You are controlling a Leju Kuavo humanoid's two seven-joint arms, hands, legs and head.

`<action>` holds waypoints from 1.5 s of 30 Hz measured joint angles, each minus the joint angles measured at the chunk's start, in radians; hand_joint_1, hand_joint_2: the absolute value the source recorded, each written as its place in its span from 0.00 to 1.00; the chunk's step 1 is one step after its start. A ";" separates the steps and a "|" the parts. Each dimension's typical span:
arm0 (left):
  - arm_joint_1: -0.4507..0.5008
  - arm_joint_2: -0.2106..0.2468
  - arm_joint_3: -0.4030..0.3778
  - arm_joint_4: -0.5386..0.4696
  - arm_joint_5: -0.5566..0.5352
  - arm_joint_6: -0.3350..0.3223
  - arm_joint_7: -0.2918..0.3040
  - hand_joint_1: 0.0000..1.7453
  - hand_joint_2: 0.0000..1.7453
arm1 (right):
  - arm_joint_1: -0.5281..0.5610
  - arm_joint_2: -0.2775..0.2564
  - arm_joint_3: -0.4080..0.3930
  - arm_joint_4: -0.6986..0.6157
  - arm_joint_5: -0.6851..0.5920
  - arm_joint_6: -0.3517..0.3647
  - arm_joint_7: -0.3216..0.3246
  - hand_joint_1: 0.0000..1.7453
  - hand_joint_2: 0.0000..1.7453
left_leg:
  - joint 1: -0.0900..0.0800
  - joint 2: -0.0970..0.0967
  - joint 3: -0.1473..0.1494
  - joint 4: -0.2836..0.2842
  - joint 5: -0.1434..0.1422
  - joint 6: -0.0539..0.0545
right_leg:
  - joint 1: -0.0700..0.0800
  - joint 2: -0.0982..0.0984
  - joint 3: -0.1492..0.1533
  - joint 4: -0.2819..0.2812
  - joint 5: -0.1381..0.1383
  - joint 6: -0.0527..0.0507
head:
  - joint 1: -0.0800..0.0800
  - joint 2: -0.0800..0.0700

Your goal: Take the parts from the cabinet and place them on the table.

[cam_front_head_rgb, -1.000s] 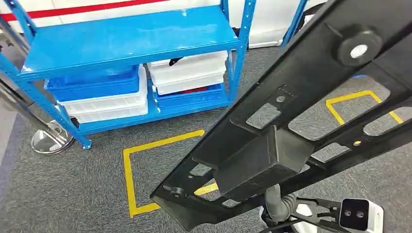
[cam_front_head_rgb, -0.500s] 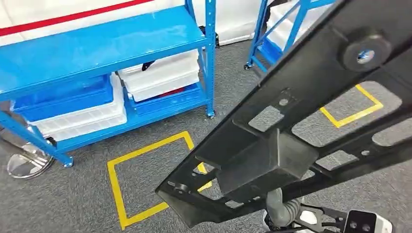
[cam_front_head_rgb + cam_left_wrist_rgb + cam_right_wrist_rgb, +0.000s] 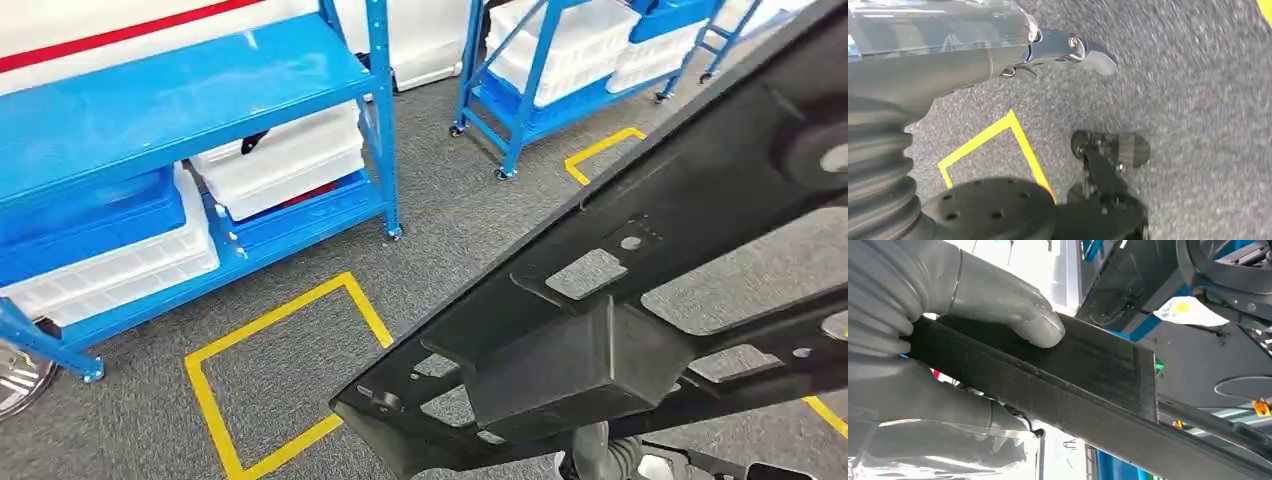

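Right wrist view: we are clamping our right hand (image 3: 948, 340), thumb over fingers, on the long black part (image 3: 640, 290), its length running near-left to far-right above the floor. Our left hand (image 3: 998, 50) is hanging; its fingers we cannot tell.

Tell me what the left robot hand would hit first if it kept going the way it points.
Probably the grey carpet. The left robot hand hangs holding nothing, its fingertips aimed at bare floor, though depth is unclear.

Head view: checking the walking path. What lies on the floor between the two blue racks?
Bare grey carpet lies between the near blue rack and the far one.
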 joint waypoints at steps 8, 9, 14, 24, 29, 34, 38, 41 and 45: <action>-0.007 -0.001 -0.011 0.000 0.005 0.009 0.007 0.00 1.00 | -0.027 -0.002 0.022 0.031 -0.042 -0.026 0.002 1.00 1.00 | -0.004 0.002 -0.003 0.021 -0.028 -0.035 | 0.010 -0.019 0.082 -0.179 0.043 -0.040 | -0.001 0.000; -0.007 -0.001 -0.014 0.000 0.004 0.012 0.007 0.00 1.00 | -0.032 -0.002 0.026 0.033 -0.047 -0.032 0.001 1.00 1.00 | -0.003 -0.030 -0.019 0.060 -0.055 -0.037 | 0.008 -0.013 0.080 -0.179 0.046 -0.045 | -0.002 0.000; 0.004 -0.002 -0.020 0.000 0.008 0.027 0.026 0.00 1.00 | -0.032 -0.007 0.036 0.050 -0.058 -0.043 0.001 1.00 1.00 | 0.006 -0.055 -0.132 0.311 -0.144 -0.047 | 0.008 0.042 0.069 -0.173 0.051 -0.050 | -0.002 0.000; 0.004 -0.031 -0.023 0.000 0.038 0.056 0.039 0.00 1.00 | -0.044 -0.017 0.036 0.090 -0.032 0.008 0.002 1.00 1.00 | 0.020 -0.091 0.006 0.004 -0.008 -0.009 | 0.007 0.053 0.028 -0.121 0.031 0.003 | 0.002 0.000; 0.010 -0.047 -0.018 0.000 0.069 0.063 0.023 0.00 1.00 | -0.066 -0.019 0.043 0.120 -0.029 0.016 0.020 1.00 1.00 | 0.009 -0.027 0.002 0.005 -0.010 -0.003 | 0.000 0.011 -0.095 0.150 -0.075 0.015 | 0.003 0.000; 0.006 -0.063 -0.011 0.000 0.079 0.073 0.023 0.00 1.00 | -0.092 -0.020 0.071 0.142 -0.034 0.015 0.041 1.00 1.00 | -0.001 0.014 0.010 0.011 -0.023 -0.017 | 0.020 -0.062 0.068 -0.158 0.034 -0.008 | 0.004 0.000; 0.004 -0.066 -0.007 0.000 0.085 0.074 0.041 0.00 1.00 | -0.107 -0.018 0.093 0.160 -0.072 -0.002 0.069 1.00 1.00 | -0.002 0.042 0.017 0.006 -0.031 -0.035 | 0.014 -0.023 0.066 -0.167 0.039 -0.031 | 0.003 0.000; 0.002 -0.065 0.004 0.000 0.087 0.075 0.042 0.00 1.00 | -0.126 -0.011 0.109 0.175 -0.085 -0.008 0.079 1.00 1.00 | 0.006 -0.049 -0.054 0.165 -0.124 -0.044 | 0.010 0.000 0.067 -0.171 0.043 -0.046 | 0.002 0.000; 0.010 -0.061 0.023 0.000 0.087 0.092 0.055 0.00 1.00 | -0.128 -0.010 0.124 0.194 -0.111 -0.010 0.090 1.00 1.00 | 0.007 -0.054 -0.130 0.290 -0.124 -0.049 | 0.011 0.046 0.068 -0.166 0.043 -0.047 | 0.002 0.000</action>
